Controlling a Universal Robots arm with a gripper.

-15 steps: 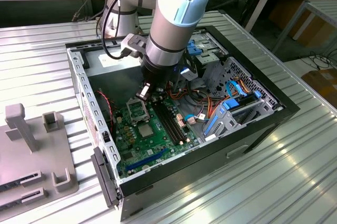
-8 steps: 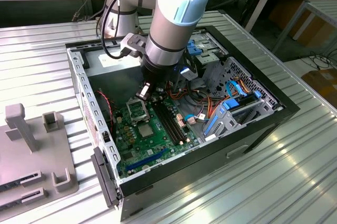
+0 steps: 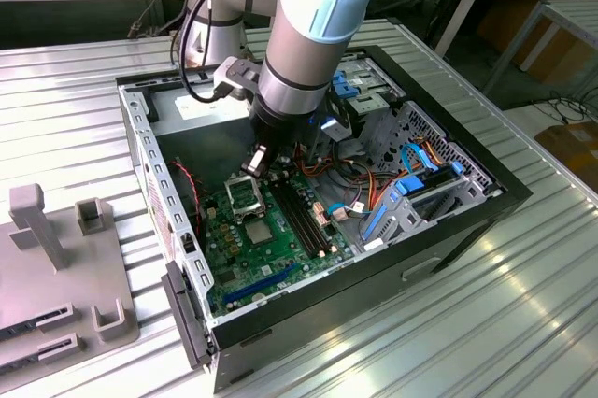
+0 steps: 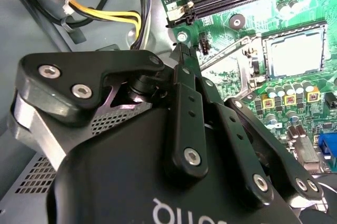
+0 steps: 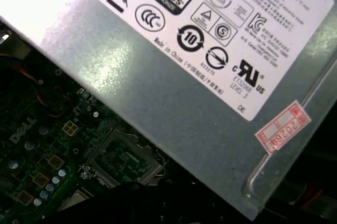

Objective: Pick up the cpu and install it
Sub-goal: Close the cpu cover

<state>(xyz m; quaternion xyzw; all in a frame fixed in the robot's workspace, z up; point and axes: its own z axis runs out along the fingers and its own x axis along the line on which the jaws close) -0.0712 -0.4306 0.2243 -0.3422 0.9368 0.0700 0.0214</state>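
My gripper [image 3: 264, 163] hangs inside the open computer case [image 3: 486, 194], just above the black-and-silver socket frame [image 3: 245, 194] on the green board [image 3: 245, 267]. In the first wrist view the socket's raised frame has nothing in it, and the gripper's dark body [image 5: 142, 200] sits at the edge. In the second wrist view the gripper [image 4: 181, 50] points at the board near the socket's metal bars [image 4: 226, 50]. A small pale tan patch [image 3: 259, 158] shows at the gripper's tip; it is not the cpu. The cpu, a grey square chip [image 3: 259, 230] [image 4: 295, 53], lies in the socket beside the raised frame.
The grey power supply [image 5: 174, 92] [image 3: 201, 113] stands close behind the socket. Memory slots [image 3: 304, 216] run on the exterior view's right of it, then cable bundles [image 3: 355, 183] and blue drive bays [image 3: 411, 192]. Grey fixtures [image 3: 65, 258] stand on the ribbed table [image 3: 523, 323] at the exterior view's left.
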